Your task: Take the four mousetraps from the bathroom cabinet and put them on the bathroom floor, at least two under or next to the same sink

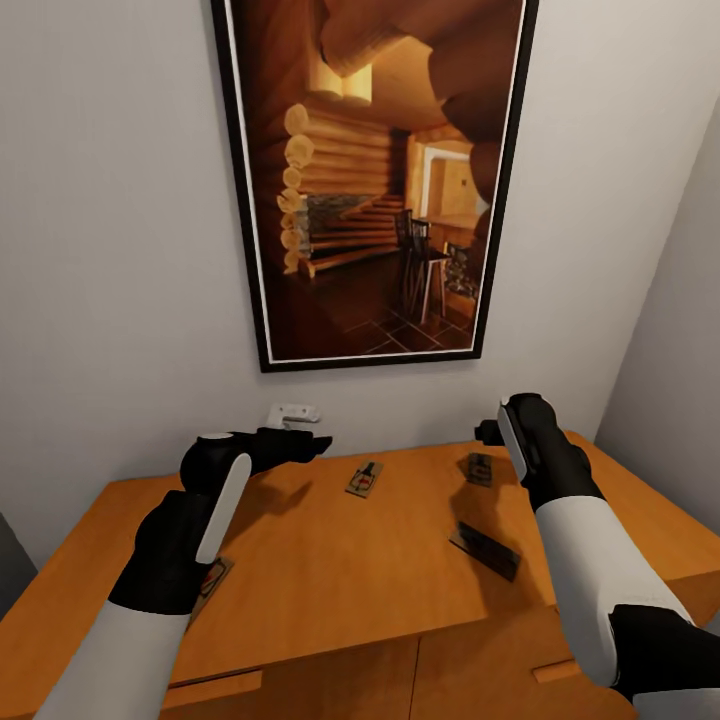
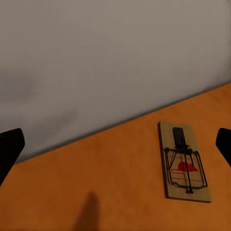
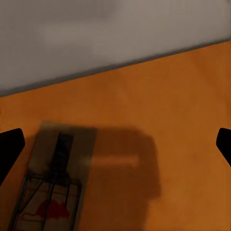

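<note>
Several mousetraps lie on the top of the orange-brown cabinet [image 1: 330, 580]. One mousetrap [image 1: 365, 479] lies near the back wall at the middle. Another [image 1: 481, 469] is at the back right, and a dark, shadowed one [image 1: 486, 549] lies nearer the front. A further one [image 1: 212, 577] peeks out from under my left forearm. My left gripper [image 1: 312, 445] hovers open above the back of the top, and the left wrist view shows the middle mousetrap [image 2: 184, 163] ahead of its spread fingers [image 2: 9, 147]. My right gripper [image 1: 489, 432] is open over the back-right mousetrap [image 3: 50, 192].
A large framed picture [image 1: 370, 180] hangs on the grey wall behind the cabinet, with a small white fitting [image 1: 293, 412] below it. A side wall [image 1: 670, 400] closes in on the right. Drawer handles [image 1: 215, 688] show on the cabinet front.
</note>
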